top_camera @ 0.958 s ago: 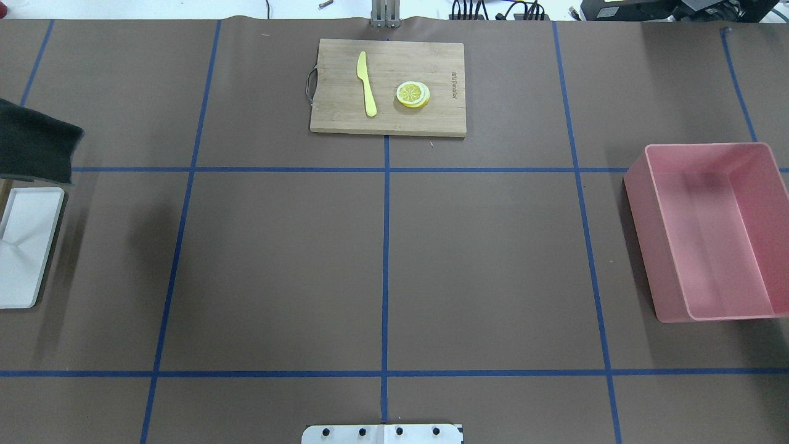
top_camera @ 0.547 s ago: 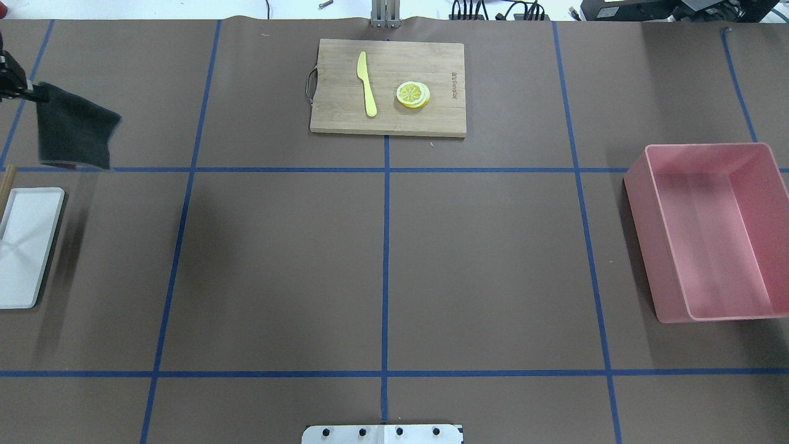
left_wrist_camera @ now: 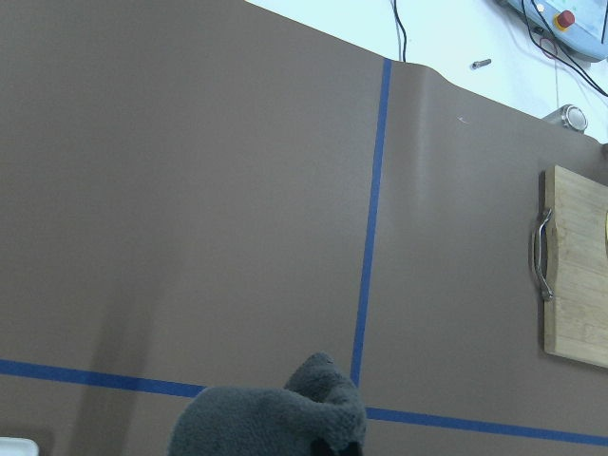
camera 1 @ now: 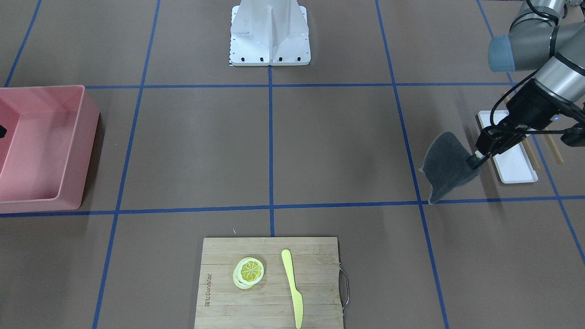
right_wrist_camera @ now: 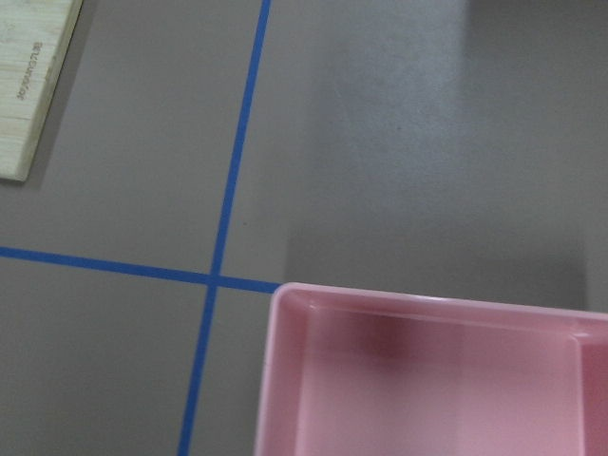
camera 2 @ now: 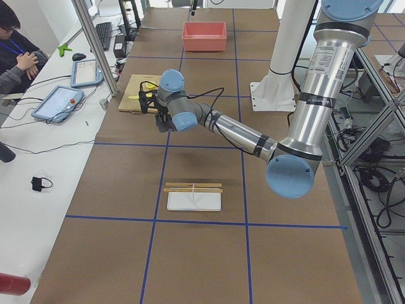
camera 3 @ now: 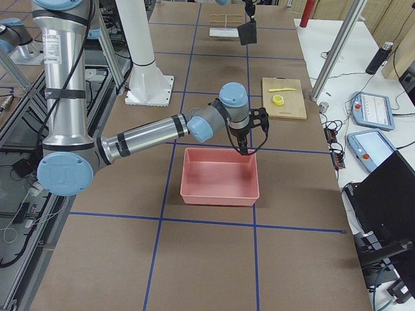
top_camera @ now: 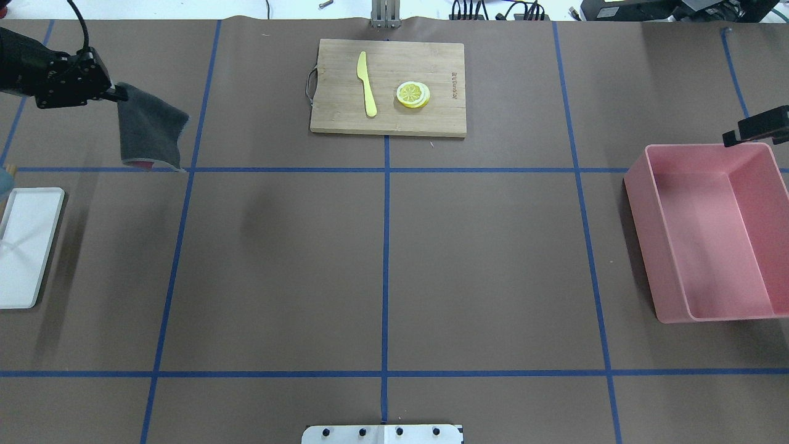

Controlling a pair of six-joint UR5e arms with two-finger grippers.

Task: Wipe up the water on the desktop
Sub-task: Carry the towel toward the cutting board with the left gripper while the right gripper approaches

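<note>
The desktop (top_camera: 481, 246) is a matte brown top with blue tape lines; no water shows on it. My left gripper (top_camera: 117, 94) is shut on a corner of a dark grey cloth (top_camera: 151, 132), which hangs above the far left of the desktop. The cloth also shows in the front view (camera 1: 445, 167), under the left gripper (camera 1: 475, 161), and in the left wrist view (left_wrist_camera: 271, 418). My right gripper (camera 3: 243, 139) hangs over the far rim of the pink bin (camera 3: 220, 176); I cannot tell whether it is open or shut.
A bamboo cutting board (top_camera: 388, 86) at the far middle holds a yellow knife (top_camera: 367, 83) and lemon slices (top_camera: 413, 94). The pink bin (top_camera: 709, 234) stands at the right. A white tray (top_camera: 28, 246) lies at the left edge, with chopsticks (camera 2: 193, 187) beside it.
My left gripper has carried the cloth rightward and farther from the left edge into view. A black part of the right arm has appeared at the right edge.
</note>
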